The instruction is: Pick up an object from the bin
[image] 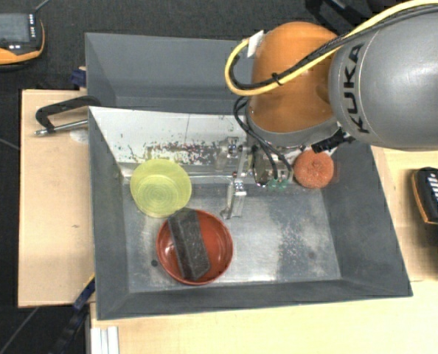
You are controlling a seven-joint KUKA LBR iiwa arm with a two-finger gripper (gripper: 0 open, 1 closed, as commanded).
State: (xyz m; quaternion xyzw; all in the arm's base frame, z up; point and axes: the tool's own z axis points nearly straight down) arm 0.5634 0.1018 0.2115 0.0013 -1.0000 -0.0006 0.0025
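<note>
Two picks lie near my pincer [234, 200], whose spread I cannot tell: a yellow-green round plastic cup [160, 188] at nine o'clock, likely light, stiff and slick, best pinched across its rim, and a dark grey block [189, 245] in a red round bowl [219, 249] at seven.

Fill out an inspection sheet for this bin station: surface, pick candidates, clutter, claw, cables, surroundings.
Surface: grey metal bin; floor bare on its right half, dark specks along the back wall.
Job's things: yellow-green cup at left; red bowl in front of it, with a dark grey block lying inside; orange round thing at right, close by the arm.
Clutter: nothing seen.
Claw: claw over bare floor, between the cup and the orange round thing; no thing seen in it.
Cables: yellow cable looped over the orange wrist cover.
Surroundings: orange-and-black device beyond the bin's back left corner.
</note>
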